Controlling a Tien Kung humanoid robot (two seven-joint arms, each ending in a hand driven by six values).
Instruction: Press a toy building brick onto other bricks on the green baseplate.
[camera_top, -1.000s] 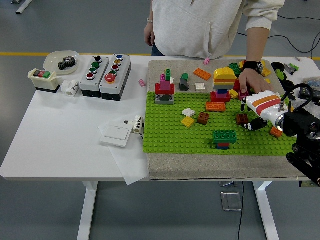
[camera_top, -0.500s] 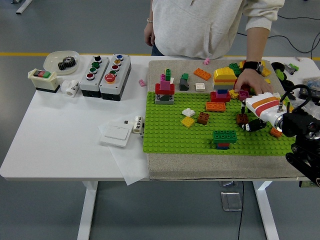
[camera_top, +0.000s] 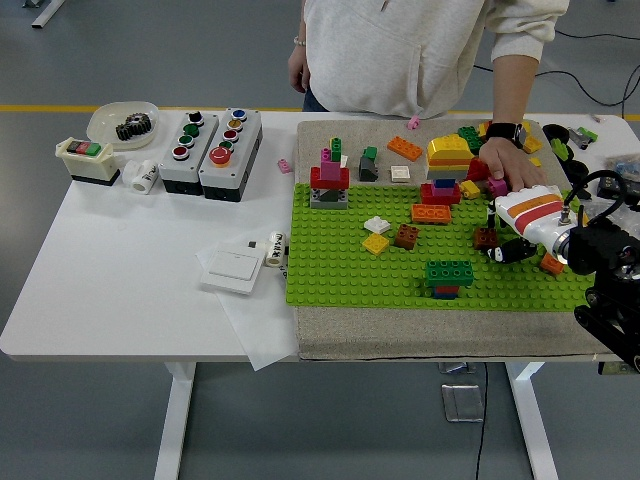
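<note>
Plainly the brown brick (camera_top: 485, 237), small, light, rigid and slick, sits on the green baseplate (camera_top: 340, 260) touching the right hand (camera_top: 527, 222), whose grip I cannot tell; pinch its sides.

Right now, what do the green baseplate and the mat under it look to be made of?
The green baseplate looks like rigid moulded plastic: an even grid of studs and a uniform bright colour. The mat beneath looks like felt or woven fabric: beige, matte, with a slightly rough edge; which one is unclear.
</note>
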